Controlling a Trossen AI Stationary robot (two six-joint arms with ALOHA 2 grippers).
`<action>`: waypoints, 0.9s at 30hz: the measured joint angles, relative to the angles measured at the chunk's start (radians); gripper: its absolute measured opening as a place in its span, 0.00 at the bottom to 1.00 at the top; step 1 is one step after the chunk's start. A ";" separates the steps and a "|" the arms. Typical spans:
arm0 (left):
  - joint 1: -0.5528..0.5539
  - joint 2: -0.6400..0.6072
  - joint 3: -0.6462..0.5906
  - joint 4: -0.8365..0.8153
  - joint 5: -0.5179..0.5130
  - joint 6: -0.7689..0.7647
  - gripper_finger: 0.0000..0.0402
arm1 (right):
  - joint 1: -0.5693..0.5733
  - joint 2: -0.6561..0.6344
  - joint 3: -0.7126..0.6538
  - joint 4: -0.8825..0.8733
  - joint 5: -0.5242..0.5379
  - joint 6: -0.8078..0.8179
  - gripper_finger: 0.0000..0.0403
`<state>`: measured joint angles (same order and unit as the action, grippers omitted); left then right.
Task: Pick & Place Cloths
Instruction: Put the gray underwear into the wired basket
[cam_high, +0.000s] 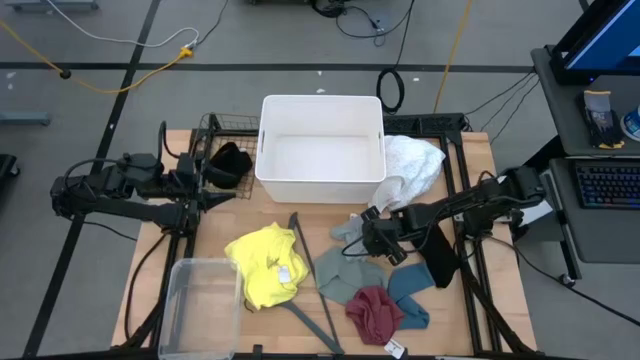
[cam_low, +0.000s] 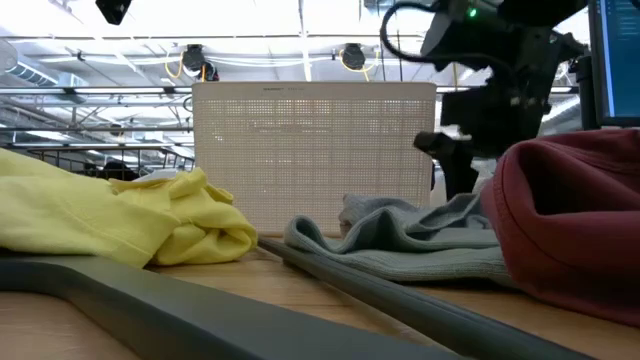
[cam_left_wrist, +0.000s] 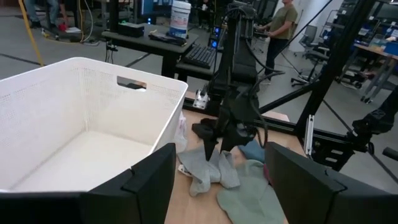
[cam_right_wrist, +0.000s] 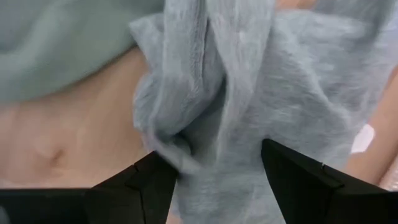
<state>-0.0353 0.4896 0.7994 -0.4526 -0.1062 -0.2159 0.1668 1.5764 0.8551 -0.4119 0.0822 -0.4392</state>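
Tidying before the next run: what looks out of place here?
A dark grey hanger lies among the cloths on the table, no cloth itself. A black cloth sits in the wire basket, and the white bin looks empty.

Right gripper (cam_right_wrist: 214, 171) directly over grey cloth (cam_right_wrist: 249, 93); both dark fingers (cam_right_wrist: 134, 186) spread, bunched fold of the fabric lying between them. Sage green cloth (cam_right_wrist: 56, 56) adjacent; bare wooden table (cam_right_wrist: 68, 146) beside

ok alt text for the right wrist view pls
The right gripper, jaws open, hangs directly over a crumpled soft grey fabric cloth on the bare wooden table. A sage green fabric cloth lies alongside the grey one.
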 joint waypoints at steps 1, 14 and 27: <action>0.000 0.000 0.000 0.000 0.000 0.002 0.62 | -0.003 0.011 0.000 0.000 0.000 0.001 0.56; 0.000 0.001 0.000 0.000 0.001 0.004 0.62 | -0.003 0.087 0.002 -0.014 -0.005 0.104 0.40; 0.000 0.001 0.000 0.000 0.001 -0.007 0.62 | -0.003 0.082 0.001 -0.067 -0.080 0.258 0.06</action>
<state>-0.0353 0.4908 0.7994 -0.4526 -0.1051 -0.2230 0.1642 1.6587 0.8562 -0.4787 0.0019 -0.1813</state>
